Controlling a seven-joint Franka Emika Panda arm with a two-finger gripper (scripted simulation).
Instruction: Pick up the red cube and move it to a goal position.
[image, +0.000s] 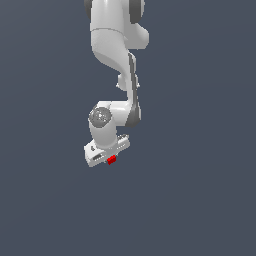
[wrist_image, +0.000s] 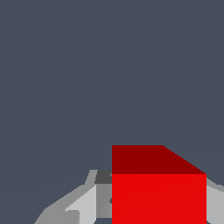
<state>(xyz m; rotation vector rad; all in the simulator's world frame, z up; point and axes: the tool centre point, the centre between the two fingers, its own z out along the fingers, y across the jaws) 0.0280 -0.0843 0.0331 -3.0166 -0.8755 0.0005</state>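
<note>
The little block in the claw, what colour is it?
Bright red, plain; the small cube shows best in the wrist view.

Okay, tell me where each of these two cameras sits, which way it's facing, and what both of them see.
Exterior view: off the arm, apparently looking down from above on the white arm and gripper over a plain dark floor; the red cube is at the gripper.
Wrist view: on the wrist, looking past the gripper at the same floor; grey finger parts flank the red cube.
Shared: red cube, gripper, floor.
</note>
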